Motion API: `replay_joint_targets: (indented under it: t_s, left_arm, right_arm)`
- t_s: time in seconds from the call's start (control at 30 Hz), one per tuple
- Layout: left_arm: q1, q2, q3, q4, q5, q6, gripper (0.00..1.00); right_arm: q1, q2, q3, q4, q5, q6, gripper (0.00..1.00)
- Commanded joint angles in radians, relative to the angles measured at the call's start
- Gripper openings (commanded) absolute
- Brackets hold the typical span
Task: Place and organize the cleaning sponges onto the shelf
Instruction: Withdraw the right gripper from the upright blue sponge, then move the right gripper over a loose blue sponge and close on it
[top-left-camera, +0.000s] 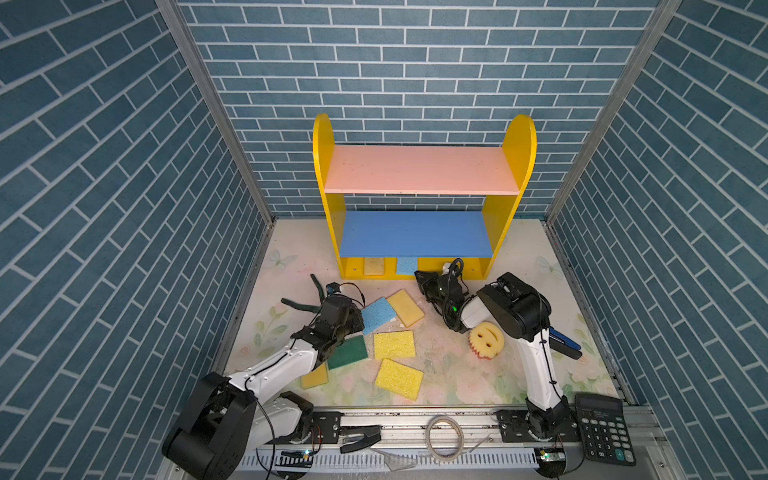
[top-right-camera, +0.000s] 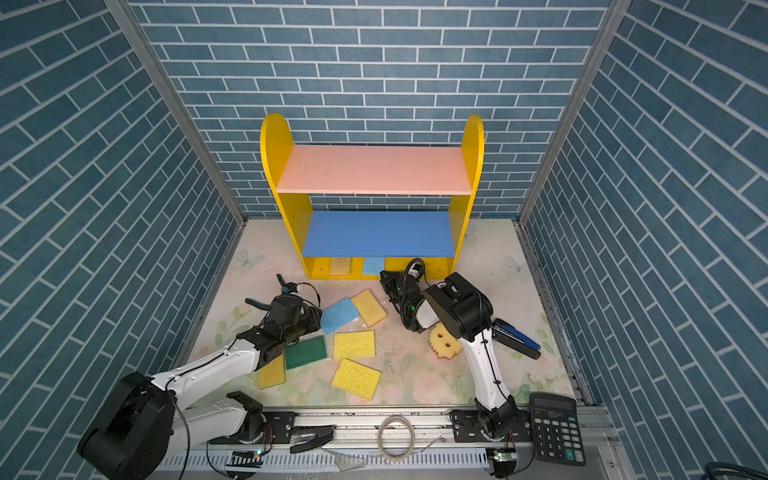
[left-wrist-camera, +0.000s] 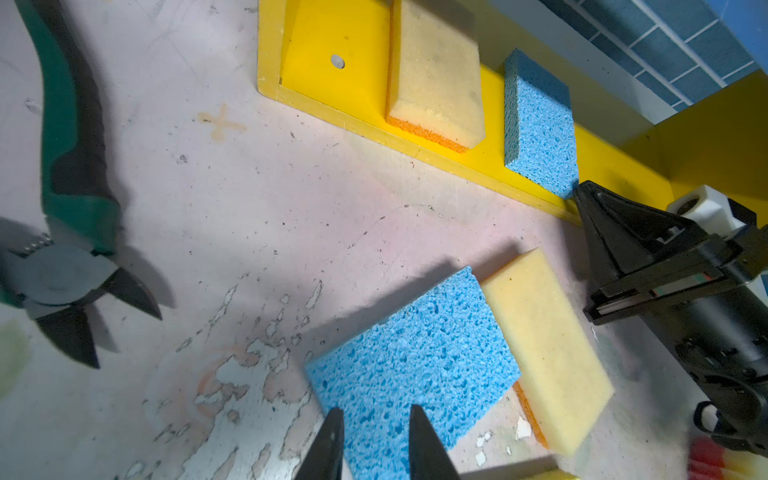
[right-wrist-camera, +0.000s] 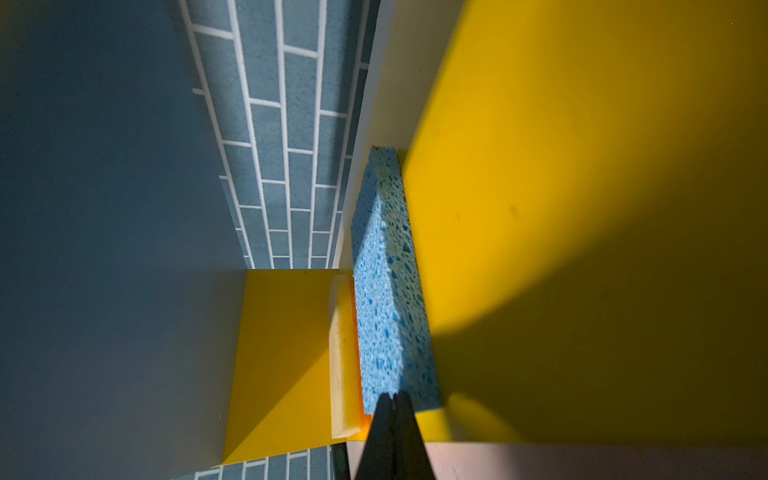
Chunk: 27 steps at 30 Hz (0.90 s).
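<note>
At the front edge of the yellow base of the small wooden shelf (top-left-camera: 520, 149), which has round-topped yellow sides, a pink top board and a blue middle board, the right gripper (right-wrist-camera: 392, 400) has its fingers pressed together and empty; the tips sit at the near end of a light blue porous sponge (right-wrist-camera: 390, 291) lying flat on that base, though whether they touch it I cannot tell; near it on the same base lies a tan sponge with an orange underside (right-wrist-camera: 343, 361); further left, the left gripper (left-wrist-camera: 374, 419) hangs with its fingers slightly spread, pinching nothing, over a second light blue sponge (left-wrist-camera: 415, 365) flat on the pale floral surface (top-left-camera: 457, 374); a pale yellow sponge (left-wrist-camera: 544, 353) lies touching it along one edge; nearer the front lie a bright yellow porous sponge (top-left-camera: 395, 345), a second bright yellow porous sponge (top-left-camera: 399, 379), a green-topped sponge (top-left-camera: 347, 352) and a yellow sponge (top-left-camera: 314, 377) partly hidden under the left arm; a round yellow smiley-face sponge (top-left-camera: 486, 336) sits close by the right arm; green-handled cutters (left-wrist-camera: 70, 187) lie on the surface beside the left gripper; a black calculator (top-left-camera: 604, 432) stands at the front right corner.
</note>
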Motion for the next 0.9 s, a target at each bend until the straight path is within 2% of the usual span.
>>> replay_joint_targets:
  t_s: [0.0, 0.33, 0.53, 0.63, 0.87]
  left_arm:
    - [0.005, 0.016, -0.001, -0.008, -0.011, 0.015, 0.29]
    - [0.005, 0.034, 0.007, 0.002, 0.001, 0.014, 0.29]
    - [0.005, 0.024, 0.005, -0.007, 0.002, 0.015, 0.29]
    - [0.005, 0.018, 0.009, -0.013, 0.002, 0.017, 0.3]
    - [0.009, 0.03, 0.055, -0.087, -0.026, 0.076, 0.47]
  right_arm:
    - [-0.006, 0.058, -0.058, -0.228, 0.061, -0.042, 0.0]
    - [-0.006, 0.01, -0.083, -0.253, 0.054, -0.088, 0.0]
    - [-0.006, -0.026, -0.166, -0.24, 0.063, -0.086, 0.0]
    - [-0.006, -0.111, -0.217, -0.307, 0.059, -0.107, 0.0]
    - [-0.003, -0.324, -0.321, -0.53, 0.053, -0.274, 0.0]
